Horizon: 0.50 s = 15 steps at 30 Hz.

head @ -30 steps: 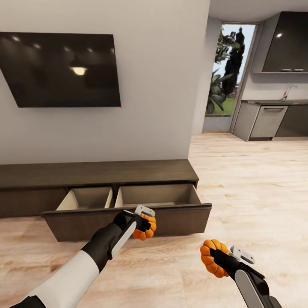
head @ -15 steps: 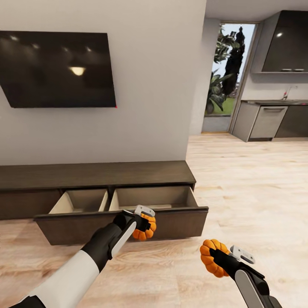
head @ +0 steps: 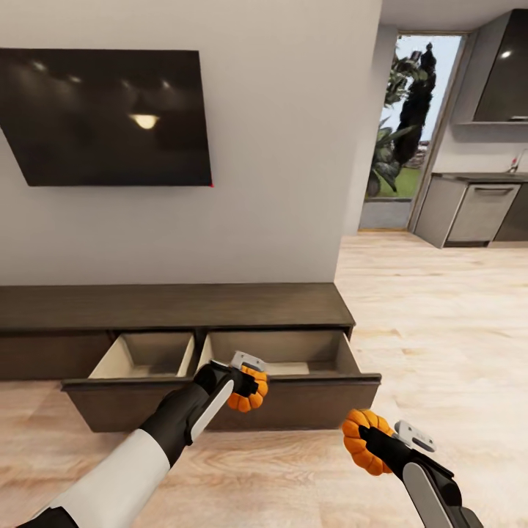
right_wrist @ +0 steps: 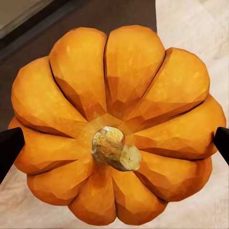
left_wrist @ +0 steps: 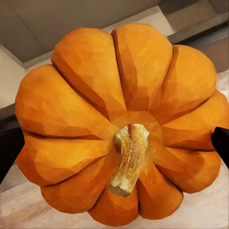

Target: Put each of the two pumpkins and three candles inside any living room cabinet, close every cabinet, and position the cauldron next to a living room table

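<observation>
The left gripper [head: 248, 381] is clamped on a ribbed orange pumpkin [head: 248, 390], held in the air just in front of the open drawer front [head: 220, 405] of a long, low, dark brown cabinet [head: 176, 306]. Just beyond this gripper, two pale wood drawer compartments stand pulled out side by side; the right-hand compartment [head: 282, 353] lies directly past the pumpkin and the left-hand compartment [head: 147, 356] is further off to the gripper's left. In the left wrist view, that pumpkin [left_wrist: 119, 124] faces the camera stem first, with the dark drawer edge behind it.

The right gripper [head: 381, 440] is closed around a second pumpkin [head: 364, 441], held low over the light wood floor [head: 440, 330], close in front of the cabinet and to the right of the left gripper. The right wrist view shows this pumpkin [right_wrist: 114, 129] stem-on, with a dark fingertip [right_wrist: 9, 145] at its side.

A dark wall-mounted television [head: 106, 117] hangs above the cabinet.
</observation>
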Available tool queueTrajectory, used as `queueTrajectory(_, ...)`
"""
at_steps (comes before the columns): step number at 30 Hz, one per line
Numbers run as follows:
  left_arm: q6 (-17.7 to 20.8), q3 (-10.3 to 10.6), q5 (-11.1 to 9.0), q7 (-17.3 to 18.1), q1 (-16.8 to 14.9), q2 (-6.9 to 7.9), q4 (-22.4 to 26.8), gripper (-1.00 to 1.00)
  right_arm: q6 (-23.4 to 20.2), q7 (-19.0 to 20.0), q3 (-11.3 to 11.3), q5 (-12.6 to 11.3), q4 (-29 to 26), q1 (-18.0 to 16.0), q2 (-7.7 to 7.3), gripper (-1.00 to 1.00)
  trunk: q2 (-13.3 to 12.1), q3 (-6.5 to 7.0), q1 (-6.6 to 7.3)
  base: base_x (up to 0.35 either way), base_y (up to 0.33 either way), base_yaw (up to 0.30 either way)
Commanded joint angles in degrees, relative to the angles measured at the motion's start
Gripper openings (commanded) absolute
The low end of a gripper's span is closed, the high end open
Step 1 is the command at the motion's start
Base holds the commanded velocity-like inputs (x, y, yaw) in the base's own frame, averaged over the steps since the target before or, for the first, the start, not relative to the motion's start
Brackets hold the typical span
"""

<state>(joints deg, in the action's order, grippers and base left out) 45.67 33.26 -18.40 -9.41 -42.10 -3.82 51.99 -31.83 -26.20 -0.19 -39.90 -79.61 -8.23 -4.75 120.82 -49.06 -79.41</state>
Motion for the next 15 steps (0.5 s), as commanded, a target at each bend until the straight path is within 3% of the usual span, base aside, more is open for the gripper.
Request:
queueTrajectory(1,0.1,0.1,-0.6,-0.5,-0.1,-0.01,0.0,-1.0,-0.1,-0.4,0.0,-0.7,-0.1,0.0,-0.04,-1.0,0.0,-0.06,0.0,0.067,0.005,0.178)
queueTrajectory(12,0.4,0.1,-0.6,-0.5,-0.1,-0.08,0.0,-1.0,-0.1,-0.4,-0.1,-0.8,-0.2,0.0,0.16,-1.0,-3.6,1.56,1.98,0.014,0.001,0.226)
queueTrajectory(15,0.5,0.0,-0.5,-0.5,-0.1,-0.13,0.0,-1.0,-0.2,-0.4,-0.1,-0.8,-0.2,0.0,0.17,-1.0,-4.8,2.1,2.63,0.0,0.0,0.057)
